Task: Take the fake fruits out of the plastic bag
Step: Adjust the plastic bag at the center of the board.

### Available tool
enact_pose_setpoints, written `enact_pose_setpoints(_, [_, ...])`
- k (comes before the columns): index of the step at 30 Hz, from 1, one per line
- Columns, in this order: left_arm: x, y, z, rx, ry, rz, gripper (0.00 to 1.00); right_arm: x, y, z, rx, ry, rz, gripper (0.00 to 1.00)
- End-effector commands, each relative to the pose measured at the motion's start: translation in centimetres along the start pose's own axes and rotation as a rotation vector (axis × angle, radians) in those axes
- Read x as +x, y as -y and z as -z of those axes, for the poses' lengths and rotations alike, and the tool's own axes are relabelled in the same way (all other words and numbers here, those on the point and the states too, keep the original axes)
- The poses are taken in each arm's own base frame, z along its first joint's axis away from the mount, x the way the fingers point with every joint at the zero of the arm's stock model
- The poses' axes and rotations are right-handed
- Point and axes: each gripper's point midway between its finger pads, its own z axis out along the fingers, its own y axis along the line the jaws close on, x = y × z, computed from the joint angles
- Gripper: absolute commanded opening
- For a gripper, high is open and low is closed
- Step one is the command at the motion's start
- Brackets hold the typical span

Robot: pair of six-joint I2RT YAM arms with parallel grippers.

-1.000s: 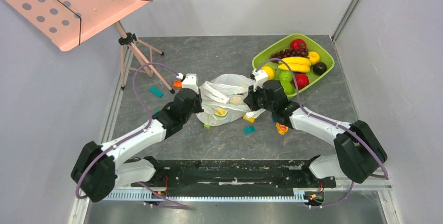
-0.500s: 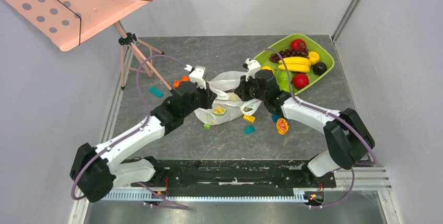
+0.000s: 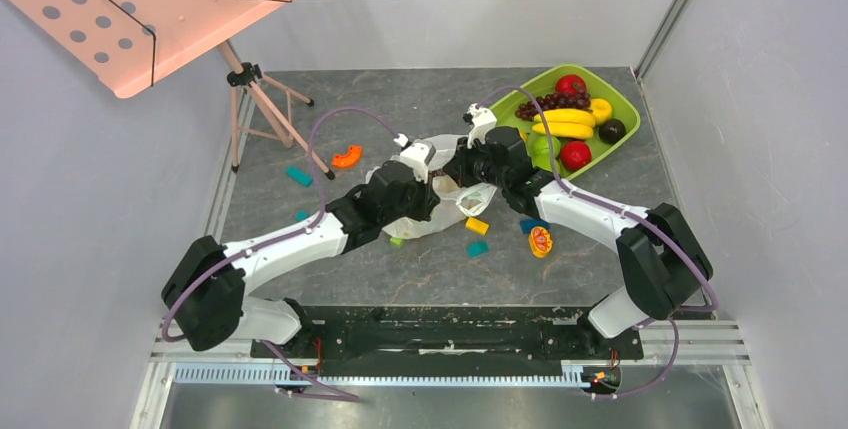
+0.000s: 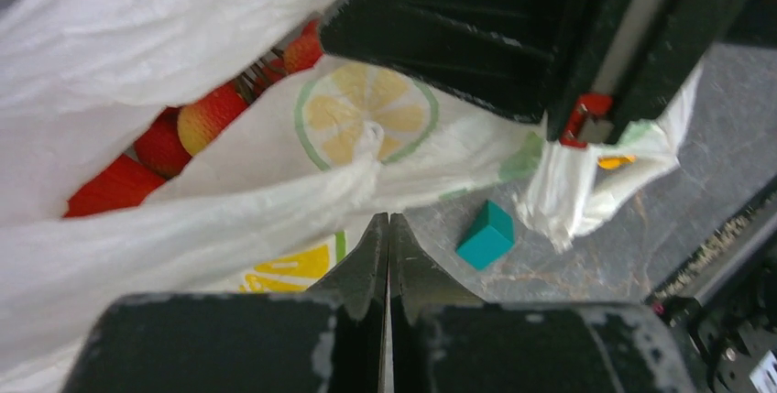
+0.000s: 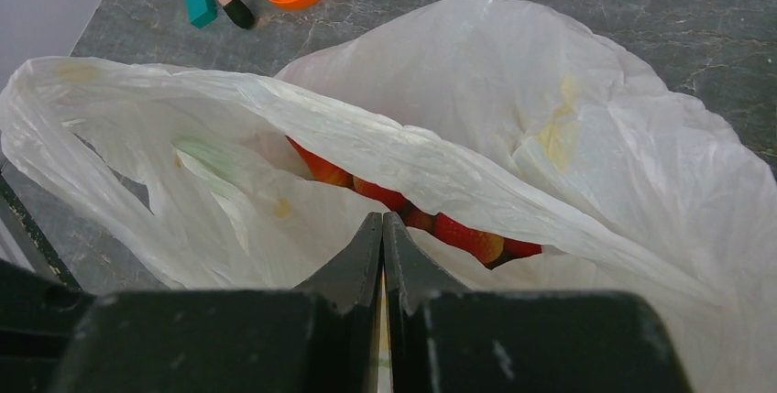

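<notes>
Both jaws shut on bag — left gripper from 8 o'clock, right gripper from 4 — likely lifting it to spill fruits.

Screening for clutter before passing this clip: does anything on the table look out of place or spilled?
Loose pieces lie scattered on the table around the plastic bag: an orange curved piece and a teal block to its left, a yellow block, another teal block and a halved orange-like piece on the near side.
</notes>
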Motion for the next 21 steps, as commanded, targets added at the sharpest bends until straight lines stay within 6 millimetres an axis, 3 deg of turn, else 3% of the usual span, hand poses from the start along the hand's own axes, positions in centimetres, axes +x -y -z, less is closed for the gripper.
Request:
enact_pose_setpoints(1, [-5.5, 0.0, -0.9, -0.051, 0.164, -0.041, 0.02, -0.9, -0.5, -0.2, -0.015, 0.029, -0.003, 0.03])
enact_pose_setpoints(7, [-7.4, -0.4, -2.4, -0.068, 0.202, -0.041, 0.02, 0.3, 0.1, 0.3, 0.002, 0.012, -0.002, 0.02])
enact_pose_setpoints(16, [-4.8, -4.8, -5.0, -0.158, 0.136, 0.003, 0.02, 0.8, 0.0, 0.7, 0.003, 0.011, -0.005, 0.02])
enact_pose_setpoints(21, [-4.0, -4.3, -5.2, -0.108, 0.127, 0.014, 0.02, 0.4, -0.4, 0.6, 0.0, 0.011, 0.002, 0.02])
